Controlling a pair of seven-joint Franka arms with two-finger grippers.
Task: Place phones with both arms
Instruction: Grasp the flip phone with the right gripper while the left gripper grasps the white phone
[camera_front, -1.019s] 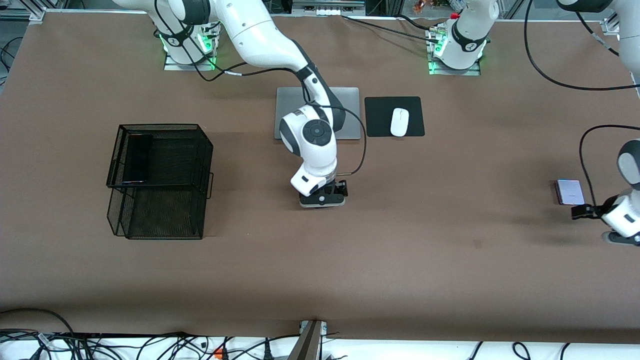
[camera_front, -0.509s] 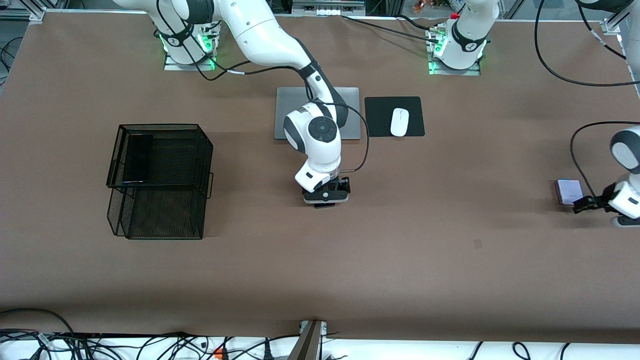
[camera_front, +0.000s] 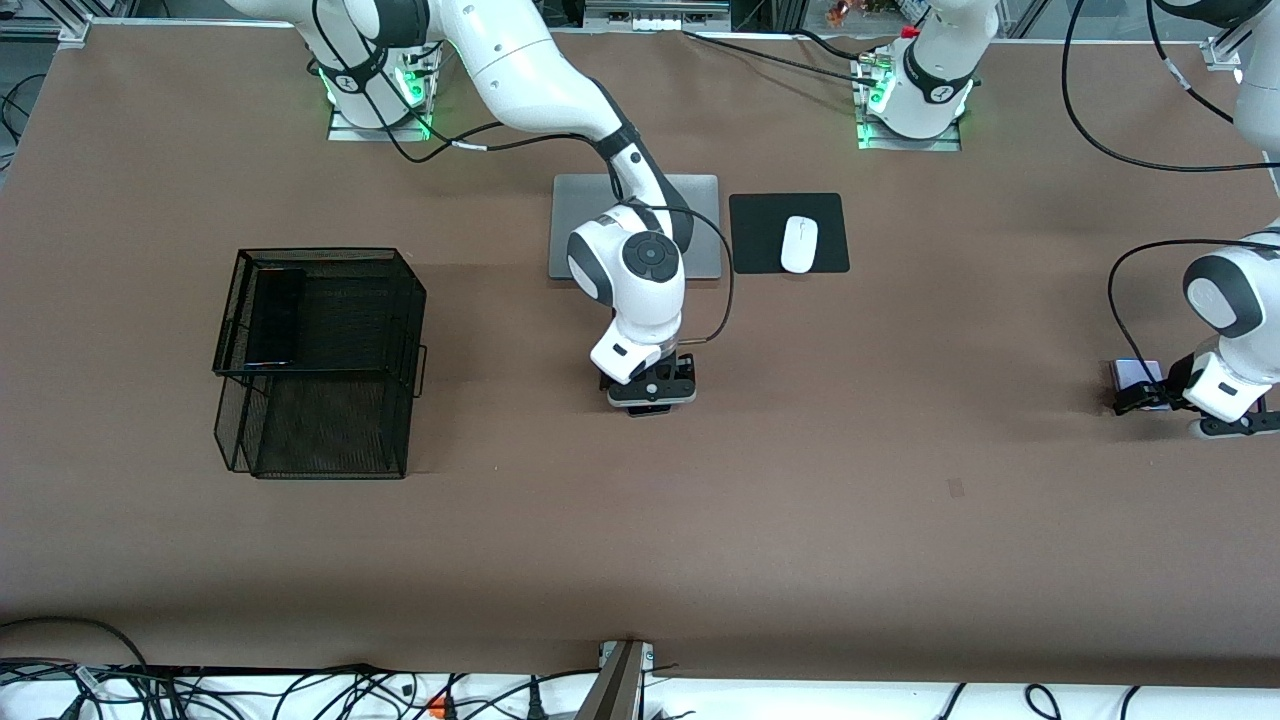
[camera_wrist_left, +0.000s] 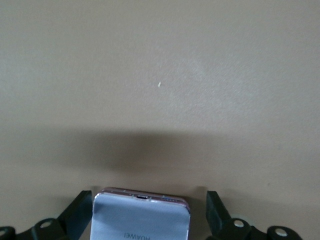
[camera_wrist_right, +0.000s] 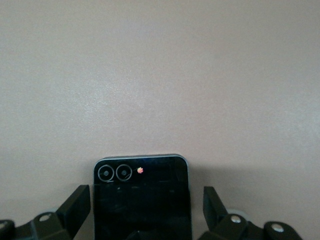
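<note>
Both arms are at the picking step, each set low over a small phone with its jaws spread and nothing gripped yet. The right gripper (camera_front: 650, 398) hangs over the middle of the tabletop (camera_front: 800, 520), nearer the front camera than the laptop (camera_front: 700, 225). Its wrist view shows the black phone (camera_wrist_right: 142, 195) lying flat between the two fingers (camera_wrist_right: 75, 205), with bare tabletop showing on each side of it. The left gripper (camera_front: 1150, 397) is at the left arm's end of the tabletop, over the lavender phone (camera_front: 1130, 373). Its wrist view shows that phone (camera_wrist_left: 141, 217) centred between the spread fingers (camera_wrist_left: 80, 210) in the same way.

To do this well, each arm should probably sink straight down until the finger pads reach the phone's thin edges, then close evenly. The phones are flat and slick, so a high or off-centre pinch could let one tip or slide.

The long black phone (camera_front: 275, 318) already lies in the upper level of the black wire basket (camera_front: 415, 300), toward the right arm's end; that looks like the goal, though I cannot be sure. The mouse (camera_front: 799, 243) sits on its black pad (camera_front: 760, 235) beside the laptop, well apart from both grippers. Nothing blocks either grasp. The basket's upright mesh walls would have to be cleared on the way in.
</note>
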